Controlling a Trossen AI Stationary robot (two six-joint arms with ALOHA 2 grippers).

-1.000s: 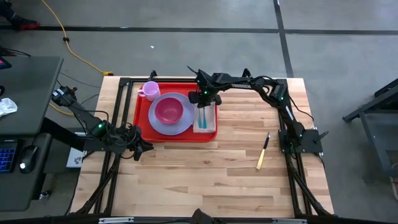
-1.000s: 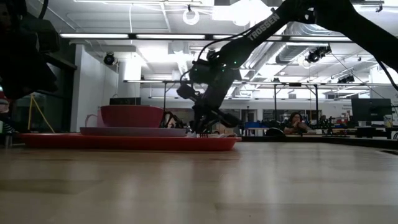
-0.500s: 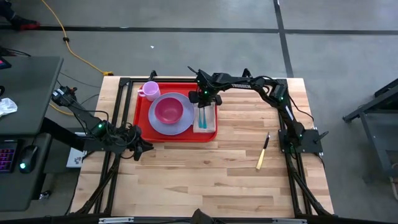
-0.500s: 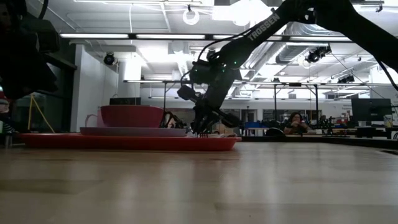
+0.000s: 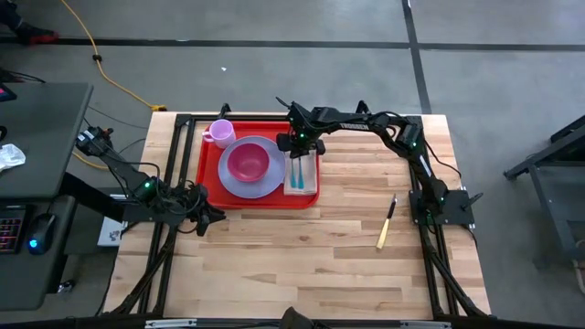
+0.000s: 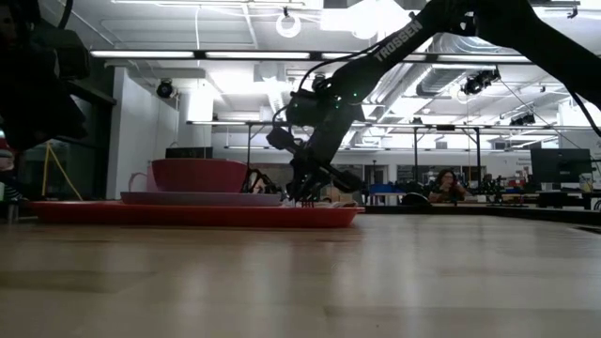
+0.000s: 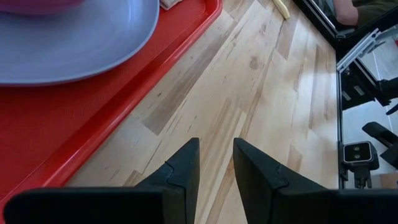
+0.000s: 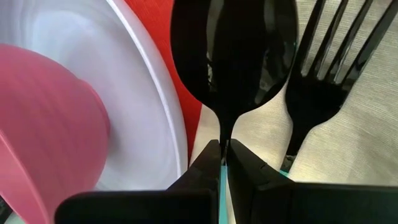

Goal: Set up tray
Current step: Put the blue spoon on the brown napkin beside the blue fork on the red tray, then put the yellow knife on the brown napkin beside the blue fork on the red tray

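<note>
High view, worktop (image 5: 302,247): a pale wooden slab with dark arm frames at both sides.
Tray (image 5: 209,178): red, lying flat at the far middle of the worktop, a little toward the left arm's side; from table height (image 6: 188,215) it shows as a low red band.
Plate (image 5: 259,187): round and lavender, on the tray's middle, seen up close from the left wrist (image 7: 74,43).
Bowl (image 5: 248,162): pink, sitting on the plate.
Napkin (image 5: 311,174): beige, on the tray just beside the plate, on the side nearer the right arm.
Mug (image 5: 219,132): small and pale purple, in the tray's far corner on the left arm's side, touching or nearly touching the plate.
Right gripper (image 5: 299,151): reached across over the napkin's far end; its jaws are closed on the thin neck of a spoon (image 8: 233,56), whose dark bowl hangs over the napkin's edge by the plate.
Fork (image 8: 336,68): lying on the napkin just beside the spoon.
Left gripper (image 5: 212,216): low over bare wood near the tray's near corner; jaws nearly together with a slim gap (image 7: 214,180), holding nothing.
Knife (image 5: 387,224): dark blade with a yellowish handle, lying alone on the wood near the right arm's base, well apart from the tray.
</note>
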